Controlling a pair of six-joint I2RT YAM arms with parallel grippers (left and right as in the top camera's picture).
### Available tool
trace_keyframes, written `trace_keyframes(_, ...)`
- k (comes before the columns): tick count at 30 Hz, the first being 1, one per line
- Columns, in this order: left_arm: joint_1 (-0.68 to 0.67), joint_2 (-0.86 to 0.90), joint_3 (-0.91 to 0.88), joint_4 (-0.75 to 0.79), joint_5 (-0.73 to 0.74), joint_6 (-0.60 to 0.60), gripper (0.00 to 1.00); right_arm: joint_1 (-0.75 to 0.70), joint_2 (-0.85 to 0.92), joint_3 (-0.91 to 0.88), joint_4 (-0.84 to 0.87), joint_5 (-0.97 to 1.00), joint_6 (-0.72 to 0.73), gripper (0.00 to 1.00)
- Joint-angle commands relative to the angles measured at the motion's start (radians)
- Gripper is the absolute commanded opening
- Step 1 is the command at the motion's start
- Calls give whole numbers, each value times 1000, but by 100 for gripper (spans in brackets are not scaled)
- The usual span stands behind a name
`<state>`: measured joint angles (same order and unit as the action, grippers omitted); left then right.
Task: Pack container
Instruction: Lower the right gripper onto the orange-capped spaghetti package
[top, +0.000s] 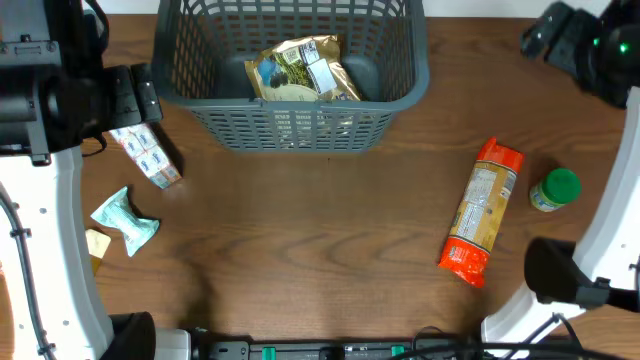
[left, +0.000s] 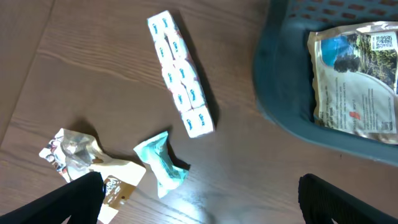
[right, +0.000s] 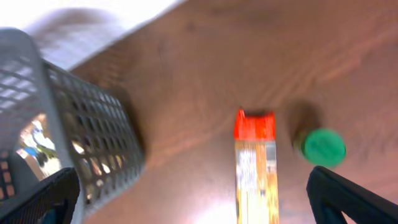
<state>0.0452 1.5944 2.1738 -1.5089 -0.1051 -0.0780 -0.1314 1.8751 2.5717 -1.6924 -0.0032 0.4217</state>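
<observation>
Container (top: 230, 104): dark grey slotted basket with a thick rim, at the far tabletop edge, centre; I see one foil pouch (top: 300, 68) on its floor.
Open room: bare tabletop (top: 310, 230) before its front wall, between the blue-white pack (top: 148, 155) and the orange packet (top: 482, 210).
Left claw (left: 199, 205): spread, empty.
Right claw (right: 199, 199): spread, empty.
</observation>
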Motion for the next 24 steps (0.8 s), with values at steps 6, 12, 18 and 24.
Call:
trace_keyframes(6, 4, 2, -6, -16, -16, 26, 99, -19, -286, -497, 5, 40, 39, 99)
trace_keyframes(12, 4, 2, -6, 14, -46, 26, 99, -18, -385, -887, 175, 48, 58, 99)
trace_keyframes(18, 4, 3, -6, 14, -46, 33, 99, -10, -383, -1244, 454, 48, 60, 99)
trace_keyframes(24, 4, 3, -6, 14, -45, 33, 99, -9, -383, -1532, 745, 48, 55, 99)
